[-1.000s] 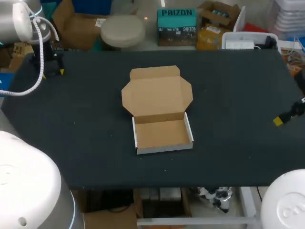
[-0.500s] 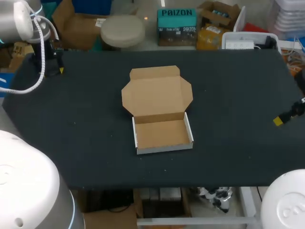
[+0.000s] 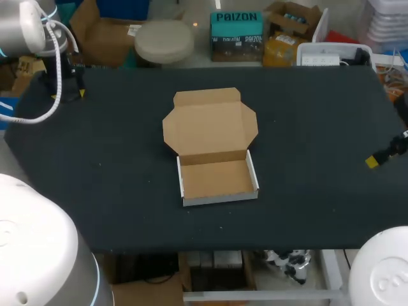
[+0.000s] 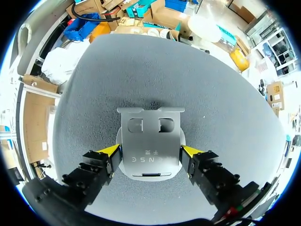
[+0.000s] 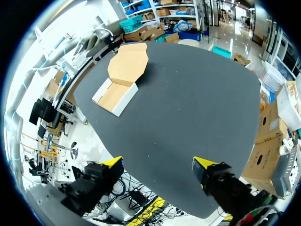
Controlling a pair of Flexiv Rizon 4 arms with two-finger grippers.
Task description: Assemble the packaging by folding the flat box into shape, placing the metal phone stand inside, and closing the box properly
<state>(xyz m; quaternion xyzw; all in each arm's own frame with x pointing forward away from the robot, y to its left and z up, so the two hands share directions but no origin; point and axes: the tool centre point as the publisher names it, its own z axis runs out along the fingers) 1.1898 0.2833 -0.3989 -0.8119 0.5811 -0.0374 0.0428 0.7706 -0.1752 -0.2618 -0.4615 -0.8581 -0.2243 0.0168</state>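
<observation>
My left gripper (image 4: 150, 150) sits at the far left corner of the table (image 3: 127, 191). Its fingers are closed in on the stand (image 4: 150, 136), one yellow tip against each side of the plate, as far as the wrist view shows. The stand looks to be resting on the mat, well apart from the box (image 3: 218, 180). The box stands at mid-table, folded into a tray, with its lid (image 3: 210, 124) laid flat behind it.

The step in hand, as I judge it, is getting the stand off the table and over to the box. I would lift straight up before swinging across, since smooth metal could twist between the tips if it drags on the mat. I would carry it level, come in above the tray rather than over the lid, and lower it flat so it clears the walls.

My right gripper (image 5: 157, 165) hangs spread and empty over the right edge of the table.

Against the picture a second ago, my left arm's cable and upper link have shifted slightly. The box, the lid and my right gripper sit where they were.
</observation>
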